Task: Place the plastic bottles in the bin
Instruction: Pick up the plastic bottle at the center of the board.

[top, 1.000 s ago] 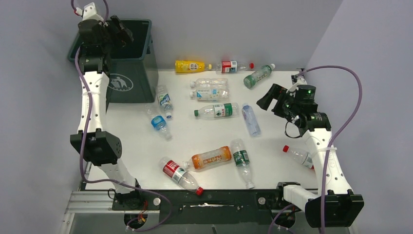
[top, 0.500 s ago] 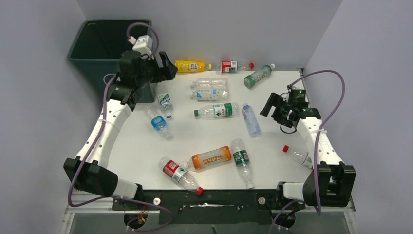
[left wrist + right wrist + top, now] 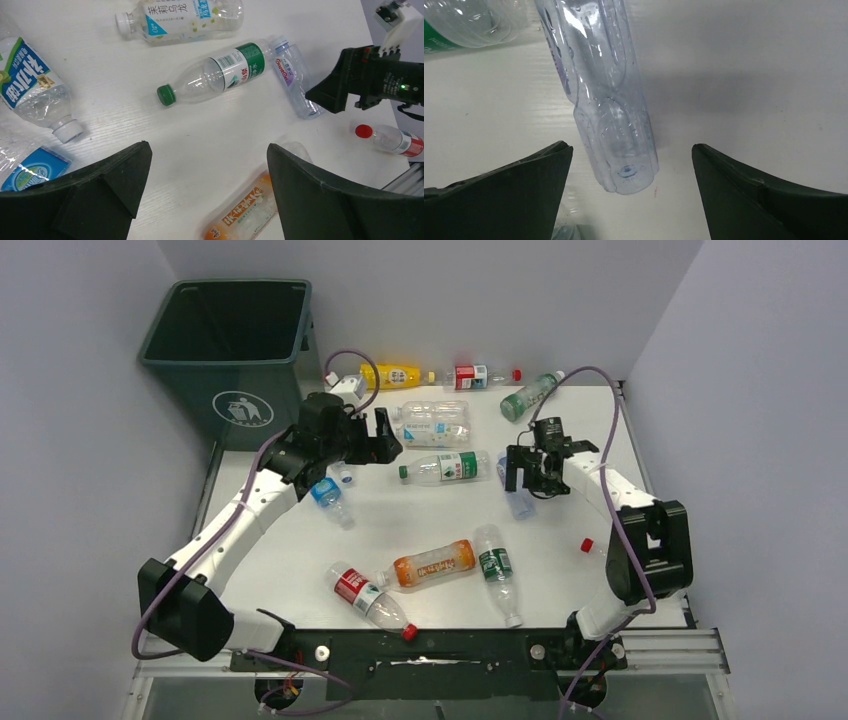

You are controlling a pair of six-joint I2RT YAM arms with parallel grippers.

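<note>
The right gripper point(image 3: 631, 150) is spread wide and grasps nothing. Its two dark fingers flank the base end of a pale clear bottle point(image 3: 609, 110) lying on the white table point(image 3: 749, 60), with a gap on each side (no contact that I can see). In the top view this bottle point(image 3: 519, 505) lies toward the table's right edge, partly under the gripper point(image 3: 522, 472).

The left gripper point(image 3: 209, 147) is likewise released and empty. It hangs over bare table left of the middle, facing a green-capped bottle point(image 3: 220, 72) on its side. That bottle's base comes very close to the pale bottle's cap (whether they touch I cannot tell).

The bin point(image 3: 240, 405) stands upright at the far left corner, open-topped, well apart from both grippers. Its inside is too dark to read.

A yellow bottle point(image 3: 390, 375) lies along the far edge with two others in the same row. An orange bottle point(image 3: 435, 563) lies near the near edge between a red-labelled one and a green-labelled one. A red-capped bottle point(image 3: 387, 140) sits by the right edge, mostly behind the right arm in the top view.
</note>
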